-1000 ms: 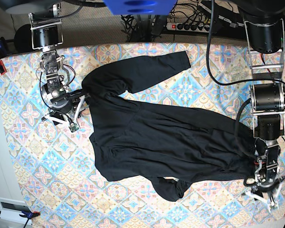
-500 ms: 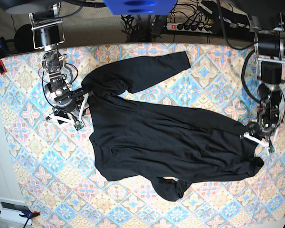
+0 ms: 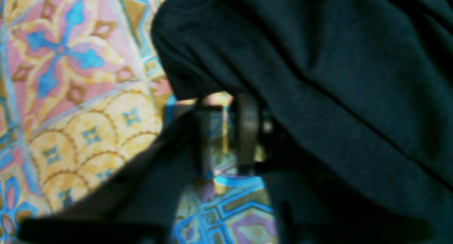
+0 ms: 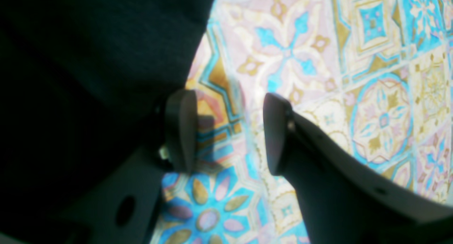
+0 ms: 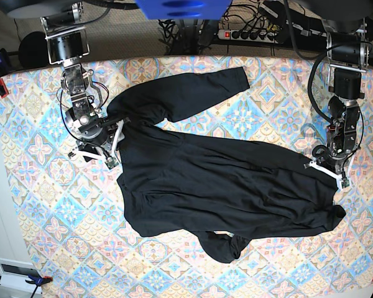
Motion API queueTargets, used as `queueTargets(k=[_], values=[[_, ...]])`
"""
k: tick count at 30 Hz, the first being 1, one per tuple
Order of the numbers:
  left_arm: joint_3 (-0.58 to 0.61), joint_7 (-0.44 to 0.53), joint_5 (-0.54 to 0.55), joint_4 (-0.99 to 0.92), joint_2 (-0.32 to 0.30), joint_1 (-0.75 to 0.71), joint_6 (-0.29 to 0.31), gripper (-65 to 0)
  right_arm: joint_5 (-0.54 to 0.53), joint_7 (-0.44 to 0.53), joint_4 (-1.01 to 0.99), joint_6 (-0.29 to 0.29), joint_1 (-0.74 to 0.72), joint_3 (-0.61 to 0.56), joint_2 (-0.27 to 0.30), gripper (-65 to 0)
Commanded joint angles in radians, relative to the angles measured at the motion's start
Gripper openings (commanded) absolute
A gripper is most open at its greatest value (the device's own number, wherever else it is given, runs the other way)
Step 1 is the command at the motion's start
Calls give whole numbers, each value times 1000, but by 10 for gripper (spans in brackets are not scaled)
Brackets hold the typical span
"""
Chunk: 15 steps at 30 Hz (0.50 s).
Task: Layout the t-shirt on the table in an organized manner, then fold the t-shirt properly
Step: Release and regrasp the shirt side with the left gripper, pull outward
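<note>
Right tool (image 4: 226,131) part open, one finger against the t-shirt (image 5: 224,180) edge; left tool (image 3: 226,134) narrow over the table (image 5: 267,93), empty.

Base view light: we see even, bright light from above; the surface (image 5: 43,205) is well lit, colours pastel and clear.
Base view shadows: short and soft, close under the arms.
Base view detail: the shirt (image 5: 224,186) reads nearly flat black; we make out only faint folds.
Base view edges: mild bending of the surface's far edge.
Left wrist sharpness: we find the whole picture soft; the left claw (image 3: 223,134) is close, dark and blurred.
Right wrist light: bright, somewhat washed-out pattern at right; shirt at left almost pure black.
Right wrist focus: the right claw (image 4: 230,131) is blurred, casting a soft shadow between its fingers.
</note>
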State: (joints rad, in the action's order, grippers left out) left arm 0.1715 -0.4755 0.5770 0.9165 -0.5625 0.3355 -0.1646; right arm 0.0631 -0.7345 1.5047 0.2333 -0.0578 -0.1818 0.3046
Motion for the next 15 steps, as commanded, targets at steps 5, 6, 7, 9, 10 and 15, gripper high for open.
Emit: queueTargets(k=[5, 6, 7, 9, 10, 15], values=[[-8, 4, 4, 20, -34, 26, -5, -650, 1, 16, 17, -4, -18, 6, 12, -367], [-8, 4, 5, 22, -37, 26, -5, -645, 1, 16, 17, -4, -18, 6, 12, -367], [-10, 4, 7, 22, -40, 26, -5, -634, 1, 16, 17, -4, -18, 6, 12, -367], [-14, 4, 7, 22, -41, 26, -5, -615, 1, 14, 17, -4, -18, 6, 12, -367], [-28, 2, 7, 22, -41, 26, -5, -606, 1, 14, 17, -4, -18, 6, 12, -367], [-126, -6, 7, 22, -11, 23, -3, -531, 1, 14, 17, -4, -18, 5, 12, -367]])
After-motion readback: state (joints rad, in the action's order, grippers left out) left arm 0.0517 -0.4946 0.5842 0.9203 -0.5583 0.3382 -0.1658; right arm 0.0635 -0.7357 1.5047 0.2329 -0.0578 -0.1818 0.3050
